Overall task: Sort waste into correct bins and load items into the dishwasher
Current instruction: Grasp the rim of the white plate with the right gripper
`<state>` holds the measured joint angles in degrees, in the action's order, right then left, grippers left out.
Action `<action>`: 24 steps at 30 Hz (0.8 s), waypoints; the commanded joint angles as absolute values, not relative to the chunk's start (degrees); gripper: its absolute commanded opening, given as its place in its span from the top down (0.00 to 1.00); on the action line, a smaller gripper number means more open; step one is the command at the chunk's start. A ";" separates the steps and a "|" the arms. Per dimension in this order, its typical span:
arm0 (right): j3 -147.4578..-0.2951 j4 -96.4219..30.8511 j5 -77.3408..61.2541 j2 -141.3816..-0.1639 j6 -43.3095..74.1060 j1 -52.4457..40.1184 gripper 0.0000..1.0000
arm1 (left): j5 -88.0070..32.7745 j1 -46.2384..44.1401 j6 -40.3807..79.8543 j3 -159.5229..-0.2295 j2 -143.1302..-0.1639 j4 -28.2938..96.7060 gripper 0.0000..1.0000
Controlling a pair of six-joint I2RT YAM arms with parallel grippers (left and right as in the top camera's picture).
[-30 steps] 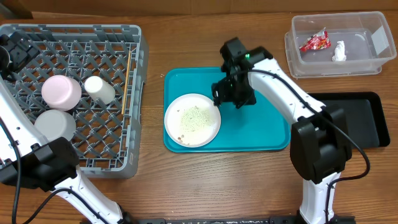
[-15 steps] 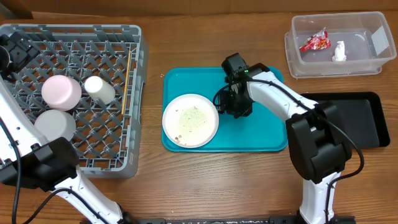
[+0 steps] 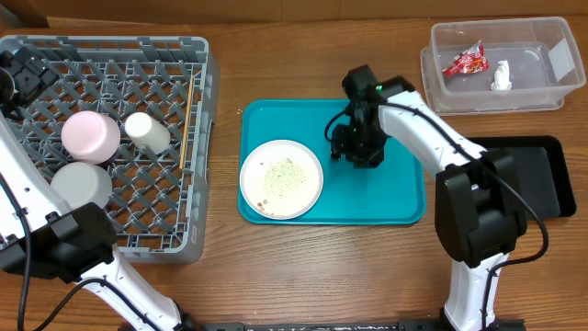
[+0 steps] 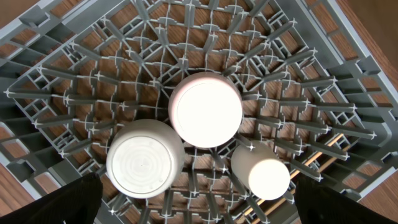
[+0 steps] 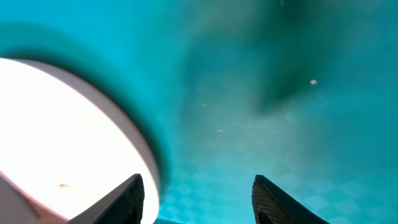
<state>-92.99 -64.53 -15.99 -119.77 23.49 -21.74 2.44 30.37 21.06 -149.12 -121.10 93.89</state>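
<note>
The large white plate (image 3: pixel 281 177) with rice scraps (image 3: pixel 283 175) lies on the teal tray (image 3: pixel 386 198). My right gripper (image 3: pixel 354 149) is open and empty, low over the tray just right of the plate; in the right wrist view its jaws (image 5: pixel 196 186) sit beside the plate rim (image 5: pixel 68 137). My left gripper (image 3: pixel 18 78) is open and empty above the grey dish rack (image 3: pixel 197 138). The rack holds a pinkish-white dish (image 4: pixel 205 110), an upside-down grey bowl (image 4: pixel 145 158), a white cup (image 4: pixel 261 169) and chopsticks (image 4: pixel 329 146). The red wrapper (image 3: pixel 465 62) and tissue (image 3: pixel 501 75) lie in the clear tub (image 3: pixel 560 55).
A shallow black tray (image 3: pixel 528 175) lies at the right, partly under the right arm. The rack fills the left side of the wooden table. A few tiny crumbs dot the teal tray (image 5: pixel 313 81).
My right gripper dipped in against the plate's right rim, then drew back to the right. Plate and teal tray shifted slightly left. The left arm has not moved.
</note>
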 commanded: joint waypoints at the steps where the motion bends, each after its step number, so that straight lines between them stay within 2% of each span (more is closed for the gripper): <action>1: -94.85 -64.86 -20.99 -119.26 20.51 -22.50 0.42 | 3.42 30.20 21.69 -149.25 -121.56 93.91 0.00; 6: -94.11 -63.20 -21.28 -119.28 19.00 -25.61 0.43 | 3.40 30.20 21.71 -149.25 -121.56 93.91 0.00; 11: -92.23 -61.73 -7.18 -119.50 28.53 -28.95 0.44 | 3.40 30.20 21.69 -149.25 -121.56 93.91 0.00; 18: -89.62 -58.48 -7.86 -119.50 30.30 -31.22 0.54 | 3.40 30.20 21.69 -149.25 -121.56 93.91 0.00; 24: -88.18 -57.89 -3.62 -119.50 31.81 -31.57 0.67 | 3.40 30.20 21.69 -149.25 -121.56 93.91 0.00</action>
